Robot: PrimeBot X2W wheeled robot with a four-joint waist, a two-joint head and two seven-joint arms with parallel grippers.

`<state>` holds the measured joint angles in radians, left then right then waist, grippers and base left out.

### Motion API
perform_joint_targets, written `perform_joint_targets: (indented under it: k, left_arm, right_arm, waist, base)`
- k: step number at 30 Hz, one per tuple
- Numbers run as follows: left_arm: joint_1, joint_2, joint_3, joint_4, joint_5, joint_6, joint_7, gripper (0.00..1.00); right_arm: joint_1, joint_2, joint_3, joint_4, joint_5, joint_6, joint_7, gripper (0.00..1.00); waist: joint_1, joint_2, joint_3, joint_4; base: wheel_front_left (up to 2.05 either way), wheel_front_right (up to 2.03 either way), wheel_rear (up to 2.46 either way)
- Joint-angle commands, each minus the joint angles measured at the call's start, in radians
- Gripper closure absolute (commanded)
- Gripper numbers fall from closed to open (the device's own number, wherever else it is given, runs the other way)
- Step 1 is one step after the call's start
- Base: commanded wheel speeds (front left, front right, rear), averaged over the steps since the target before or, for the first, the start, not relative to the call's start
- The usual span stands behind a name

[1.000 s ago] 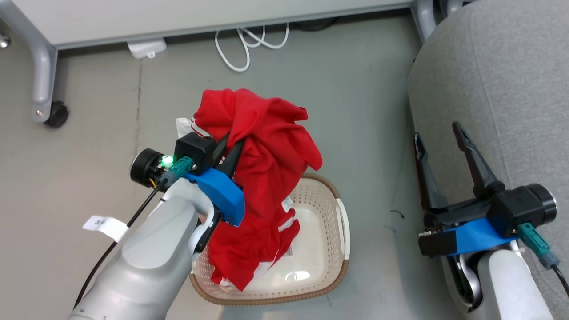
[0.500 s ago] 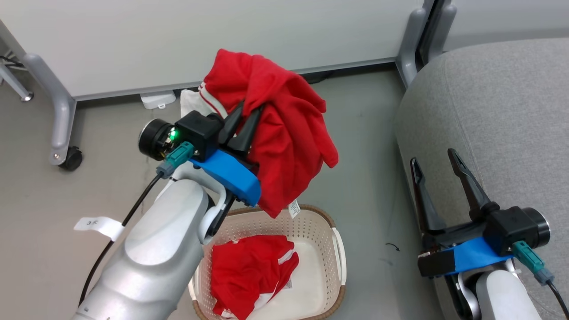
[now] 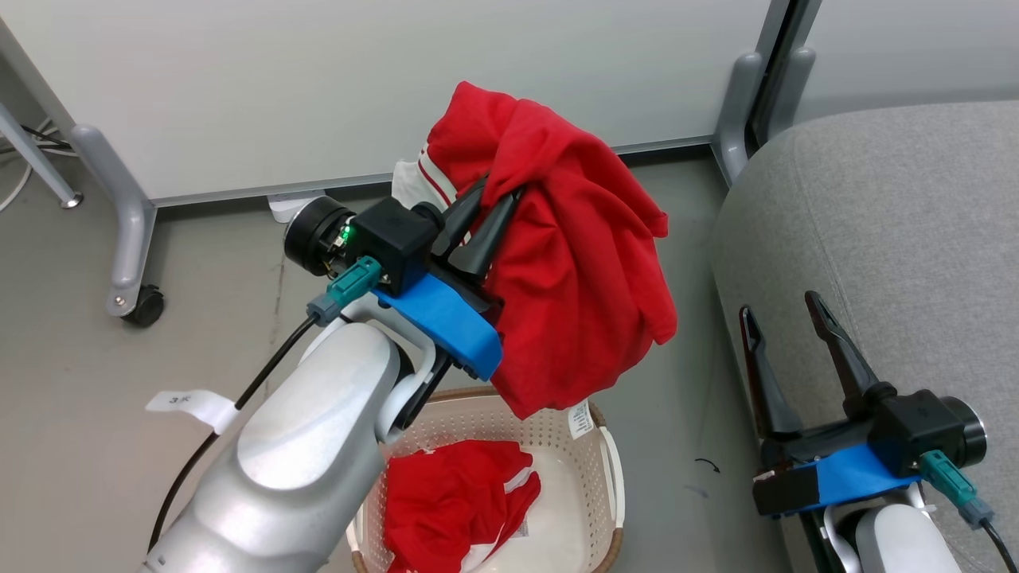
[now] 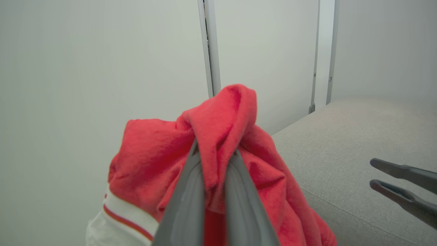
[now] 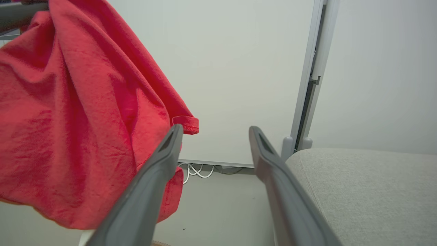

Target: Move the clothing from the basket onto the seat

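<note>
My left gripper (image 3: pixel 487 213) is shut on a bright red garment (image 3: pixel 573 263) with white striped trim, held in the air above the basket (image 3: pixel 609 477). In the left wrist view a fold of that red garment (image 4: pixel 218 136) is pinched between my left gripper (image 4: pixel 215 153) fingers. A second red garment (image 3: pixel 454 505) lies inside the cream basket with its brown rim. The grey seat (image 3: pixel 892 231) lies to the right. My right gripper (image 3: pixel 784 306) stands open at the seat's left edge, holding nothing; its view has the held garment (image 5: pixel 75 112) at the left and the seat (image 5: pixel 368 184) at the lower right.
A white partition panel (image 3: pixel 358 79) on grey legs with a caster wheel (image 3: pixel 147 306) stands behind the basket. White cables (image 5: pixel 194 171) lie on the floor under it. A metal post (image 3: pixel 768 72) rises by the seat's far corner.
My left gripper has lifted the red garment clear of the basket and carried it rightward, toward the seat. The head camera has tilted up. The right gripper stays open by the seat.
</note>
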<state>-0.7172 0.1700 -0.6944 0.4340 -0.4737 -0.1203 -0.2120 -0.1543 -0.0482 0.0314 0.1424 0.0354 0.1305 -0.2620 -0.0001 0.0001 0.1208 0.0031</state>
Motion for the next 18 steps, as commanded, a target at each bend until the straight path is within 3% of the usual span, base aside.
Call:
perform_joint_targets:
  k: [1,11,18]
  left_arm:
    - [0.012,0.006,-0.001,-0.017,-0.003,0.009,0.005,1.0]
    - [0.034,0.029,-0.009,-0.072,-0.011,0.023,0.03,1.0]
    - [0.036,0.036,-0.013,-0.081,-0.011,0.03,0.031,1.0]
  right_arm:
    - [0.014,-0.004,-0.001,-0.003,0.002,0.0,-0.005,0.0]
    - [-0.014,-0.004,0.019,-0.028,-0.008,0.0,-0.005,0.0]
    - [-0.087,-0.004,0.097,-0.063,-0.03,0.0,-0.004,0.0]
  waist:
    - [0.0001,-0.0001,-0.002,0.002]
    - [0.0001,-0.0001,-0.006,0.009]
    - [0.0001,-0.0001,-0.007,0.013]
  base:
    - [0.0,0.0,0.0]
    - [0.0,0.0,0.0]
    - [0.0,0.0,0.0]
